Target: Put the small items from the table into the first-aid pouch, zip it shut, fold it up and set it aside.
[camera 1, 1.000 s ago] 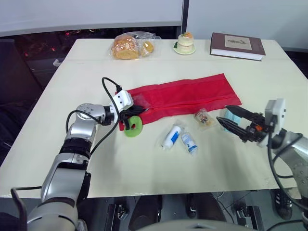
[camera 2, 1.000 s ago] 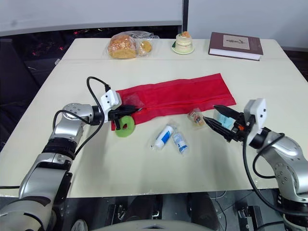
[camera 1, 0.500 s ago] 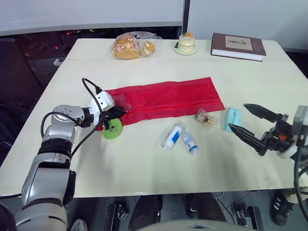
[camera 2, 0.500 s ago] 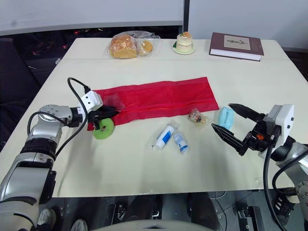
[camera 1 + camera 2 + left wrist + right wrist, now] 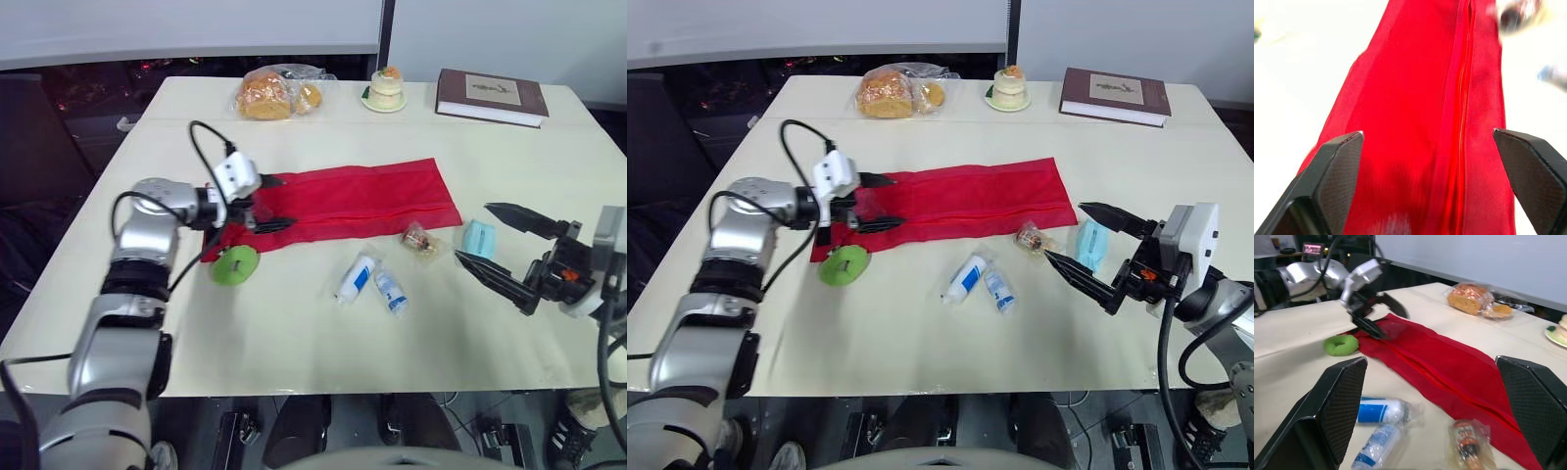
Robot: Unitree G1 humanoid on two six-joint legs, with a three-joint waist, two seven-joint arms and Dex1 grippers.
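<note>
The red first-aid pouch (image 5: pixel 343 201) lies flat and unfolded across the table's middle, its zipper line (image 5: pixel 1459 98) running along its length. My left gripper (image 5: pixel 288 203) hovers open over the pouch's left part, holding nothing. A green ring (image 5: pixel 233 264) lies just off the pouch's left end. In front of the pouch are two white-and-blue tubes (image 5: pixel 355 277) (image 5: pixel 389 291), a small wrapped item (image 5: pixel 419 238) and a light blue packet (image 5: pixel 479 238). My right gripper (image 5: pixel 1064 230) is wide open beside the blue packet, with nothing between its fingers.
Along the far edge sit a bag of bread (image 5: pixel 274 95), a small cake on a plate (image 5: pixel 385 90) and a brown book (image 5: pixel 492 95). Bare tabletop lies in front of the tubes and to the left of the ring.
My left gripper, shut at the pouch's left end, dragged pouch and green ring leftward, then opened and rose over the pouch. My right gripper rose a little and opened wider.
</note>
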